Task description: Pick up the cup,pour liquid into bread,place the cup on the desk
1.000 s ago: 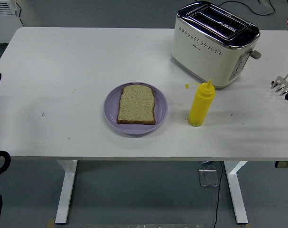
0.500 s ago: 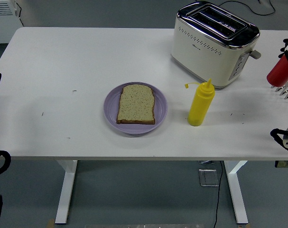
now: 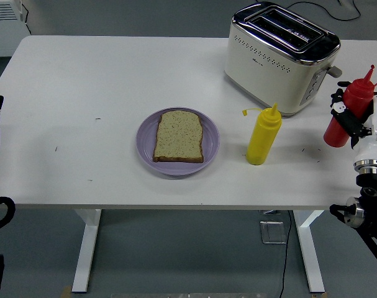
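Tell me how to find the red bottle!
Look at the big cream toaster at the back right of the white table. Go right of it, to the table's edge, where the robot's right hand holds the red bottle. The other bottle, standing free near the plate, is yellow.

The toaster (image 3: 281, 57) has a glossy cream body under a mirror-bright metal top, both squeeze bottles, yellow (image 3: 263, 136) and red (image 3: 348, 112), look like smooth plastic, the plate (image 3: 177, 142) is satiny lilac, the bread (image 3: 179, 136) coarse and speckled, the table (image 3: 113, 87) matt white.
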Controlling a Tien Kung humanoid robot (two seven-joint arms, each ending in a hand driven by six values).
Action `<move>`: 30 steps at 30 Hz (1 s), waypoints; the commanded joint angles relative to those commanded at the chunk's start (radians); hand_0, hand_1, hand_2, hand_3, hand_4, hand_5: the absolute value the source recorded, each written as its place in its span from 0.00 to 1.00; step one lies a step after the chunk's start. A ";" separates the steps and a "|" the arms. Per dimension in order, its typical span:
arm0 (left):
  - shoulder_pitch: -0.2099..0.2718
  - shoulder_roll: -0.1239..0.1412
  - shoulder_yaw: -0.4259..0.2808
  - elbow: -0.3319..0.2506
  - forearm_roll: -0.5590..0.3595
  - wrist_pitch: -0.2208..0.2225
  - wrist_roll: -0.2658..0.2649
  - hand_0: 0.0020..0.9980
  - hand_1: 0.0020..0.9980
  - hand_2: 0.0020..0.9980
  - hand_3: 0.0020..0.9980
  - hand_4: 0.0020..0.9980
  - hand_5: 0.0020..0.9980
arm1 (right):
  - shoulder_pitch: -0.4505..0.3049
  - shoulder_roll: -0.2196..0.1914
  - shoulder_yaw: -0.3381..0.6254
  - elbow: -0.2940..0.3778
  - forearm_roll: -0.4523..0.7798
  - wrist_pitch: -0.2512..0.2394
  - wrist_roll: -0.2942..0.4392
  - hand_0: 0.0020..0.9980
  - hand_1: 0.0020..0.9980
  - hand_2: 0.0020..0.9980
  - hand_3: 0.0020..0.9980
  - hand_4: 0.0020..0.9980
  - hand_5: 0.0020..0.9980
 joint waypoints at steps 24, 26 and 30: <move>0.011 0.000 0.014 0.000 0.001 -0.001 0.000 0.79 0.74 0.74 0.70 0.51 1.00 | 0.045 0.051 -0.102 -0.115 0.062 0.003 0.045 0.30 0.33 0.39 0.48 0.38 0.19; 0.011 0.000 0.013 0.000 0.001 -0.001 0.000 0.79 0.74 0.74 0.70 0.51 1.00 | 0.048 0.054 -0.097 -0.123 0.065 0.003 0.048 0.30 0.33 0.39 0.48 0.38 0.19; 0.010 0.000 0.011 0.001 0.001 0.000 0.000 0.79 0.74 0.74 0.70 0.51 1.00 | 0.055 0.059 -0.092 -0.133 0.068 0.004 0.050 0.31 0.33 0.39 0.48 0.38 0.19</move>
